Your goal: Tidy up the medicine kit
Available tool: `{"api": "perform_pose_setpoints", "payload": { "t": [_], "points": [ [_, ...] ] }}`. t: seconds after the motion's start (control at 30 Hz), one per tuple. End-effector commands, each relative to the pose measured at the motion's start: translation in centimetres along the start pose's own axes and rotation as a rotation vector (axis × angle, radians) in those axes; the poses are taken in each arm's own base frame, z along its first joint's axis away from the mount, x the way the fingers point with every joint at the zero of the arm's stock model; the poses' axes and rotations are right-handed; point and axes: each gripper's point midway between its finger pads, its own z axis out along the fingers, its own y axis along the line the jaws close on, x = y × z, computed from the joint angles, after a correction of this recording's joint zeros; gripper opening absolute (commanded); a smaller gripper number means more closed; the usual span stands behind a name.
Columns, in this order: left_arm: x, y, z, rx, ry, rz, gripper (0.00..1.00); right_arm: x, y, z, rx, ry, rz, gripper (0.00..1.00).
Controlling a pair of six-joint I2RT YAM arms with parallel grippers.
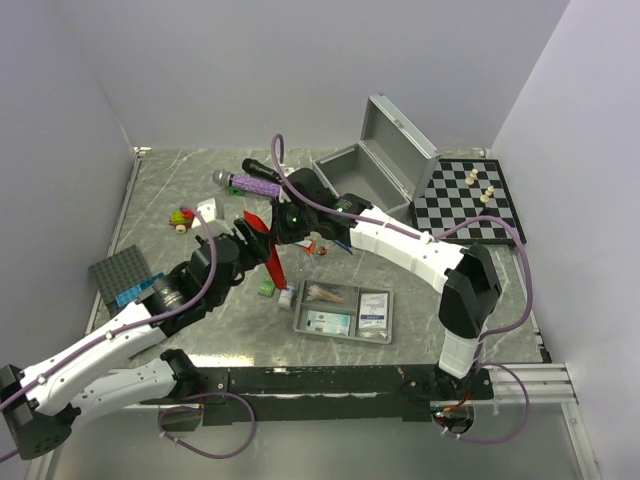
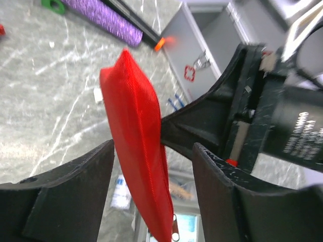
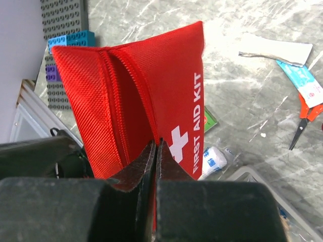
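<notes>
Pinching the red pouch [image 3: 171,91], we have our right gripper [image 3: 155,146] clamped on its edge — our left gripper [image 2: 152,146] stands apart, flanking it.

Bright even light, soft shadows on the table [image 1: 165,175], my left fingers [image 2: 65,201] blurred close up, case [image 2: 212,45] behind them soft, pouch [image 3: 171,91] weave sharp at right wrist

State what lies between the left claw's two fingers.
The red pouch, hanging in the gap of the open left claw, clearest in the left wrist view; the shut right claw pinches its edge.
</notes>
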Motion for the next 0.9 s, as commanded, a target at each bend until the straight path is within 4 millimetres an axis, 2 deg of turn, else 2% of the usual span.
{"api": "perform_pose_setpoints", "payload": {
  "t": [0.0,0.1,0.2,0.3,0.5,0.57,0.6,0.73,0.8,0.87],
  "points": [
    [0.6,-1.2,0.2,0.027,0.056,-0.029,0.66,-2.3,1.8,-2.7,-0.038,-0.102,0.014,0.0],
    [1.5,-0.9,0.6,0.019,0.08,-0.034,0.65,-2.2,1.9,-3.1,-0.043,-0.109,0.02,0.0],
    [2.1,-0.3,0.8,0.002,0.09,-0.044,0.59,-2.2,1.9,-3.2,-0.045,-0.112,0.025,0.0],
    [2.2,0.0,0.7,0.0,0.09,-0.051,0.53,-2.1,1.7,-3.2,-0.047,-0.111,0.029,0.0],
    [2.1,0.3,0.6,0.001,0.086,-0.058,0.5,-2.2,1.7,-3.4,-0.052,-0.115,0.029,0.0],
    [2.0,0.3,0.6,0.006,0.082,-0.058,0.42,-2.2,1.6,-3.4,-0.051,-0.116,0.03,0.0],
    [2.0,0.2,0.6,0.016,0.083,-0.056,0.33,-2.3,1.7,-3.4,-0.053,-0.116,0.028,0.0],
    [2.2,-0.2,0.7,0.036,0.092,-0.045,0.11,-2.2,1.6,-3.4,-0.054,-0.114,0.03,0.0],
    [2.2,-0.1,0.8,0.031,0.094,-0.037,0.03,-2.1,1.6,-3.4,-0.054,-0.114,0.03,0.0],
    [2.2,0.0,0.8,0.028,0.092,-0.019,0.01,-2.1,1.5,-3.4,-0.049,-0.114,0.028,0.0]
  ]
}}
